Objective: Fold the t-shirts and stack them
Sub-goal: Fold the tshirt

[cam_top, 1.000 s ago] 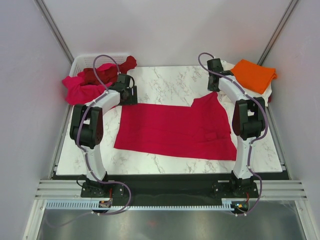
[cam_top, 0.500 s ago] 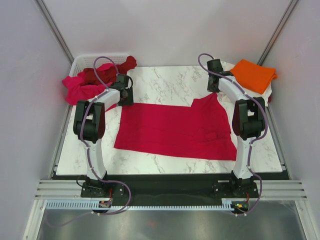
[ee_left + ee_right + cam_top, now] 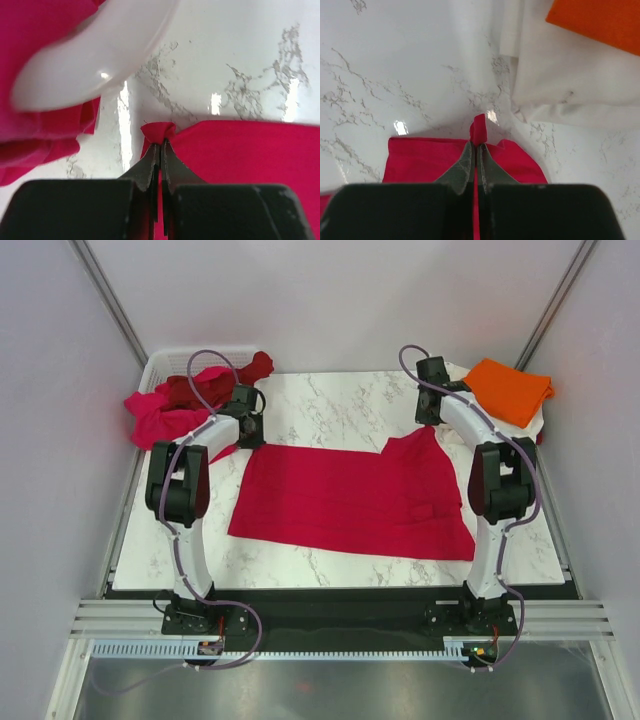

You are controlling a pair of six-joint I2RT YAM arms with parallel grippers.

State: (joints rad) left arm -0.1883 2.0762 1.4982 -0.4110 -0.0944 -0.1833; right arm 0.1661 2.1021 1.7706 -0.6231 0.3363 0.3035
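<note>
- The crimson t-shirt [image 3: 350,502] is spread on the counter [image 3: 330,405].
- Its far left corner is pinched in the left claw [image 3: 160,149].
- Its far right corner is pinched in the right claw [image 3: 476,149].

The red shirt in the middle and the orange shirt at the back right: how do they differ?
The red shirt lies spread out on the marble table; the orange shirt is folded small. The left fingers and right fingers each pinch a far corner of the red shirt; nothing grips the orange shirt, which rests on white cloth. Both are plain, one-colour cloth.
</note>
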